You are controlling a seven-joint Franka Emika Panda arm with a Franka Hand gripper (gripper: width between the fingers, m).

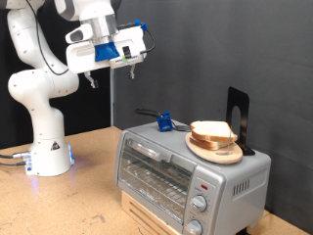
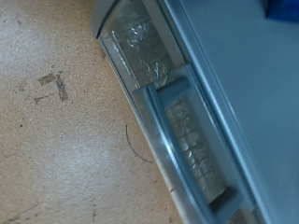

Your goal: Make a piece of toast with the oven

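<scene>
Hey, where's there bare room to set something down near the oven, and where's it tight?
Free: the wooden table between the robot base and the oven, and the oven top's left half near the blue clip. Crowded: the oven top's right end, taken by the plate with the toast and a black stand. The pincer hangs high above.

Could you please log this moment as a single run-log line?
claw: raised above table, holding nothing | piece of toast: on wooden plate atop oven | oven door: closed
</scene>
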